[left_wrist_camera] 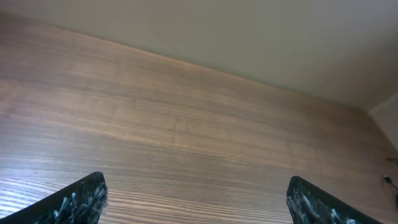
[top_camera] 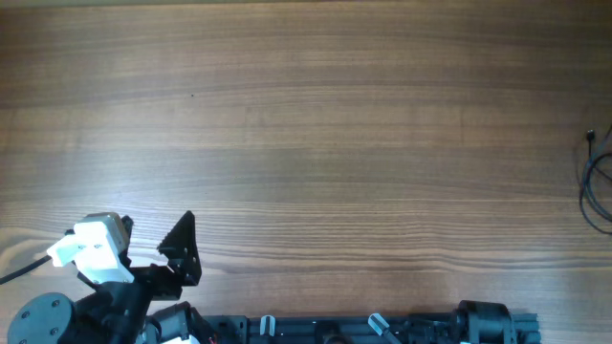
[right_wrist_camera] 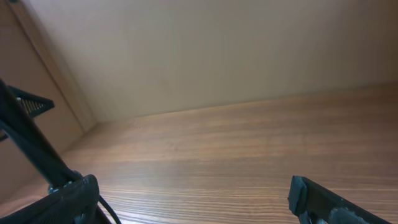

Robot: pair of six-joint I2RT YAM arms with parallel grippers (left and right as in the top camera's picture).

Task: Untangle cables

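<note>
The cables (top_camera: 599, 182) are thin black wires in loose loops at the far right edge of the table, partly cut off by the overhead view. A small bit also shows at the right edge of the left wrist view (left_wrist_camera: 391, 179). My left gripper (top_camera: 180, 250) is at the front left of the table, far from the cables; in its wrist view its fingers (left_wrist_camera: 198, 202) are spread wide with only bare wood between them. My right gripper (right_wrist_camera: 194, 202) is also open and empty. The right arm (top_camera: 483, 323) is held up off the table.
The wooden table (top_camera: 306, 143) fills the overhead view. A pale wall (right_wrist_camera: 205, 56) stands behind its far edge. Part of the left arm and its black cable (right_wrist_camera: 31, 143) shows at the left of the right wrist view.
</note>
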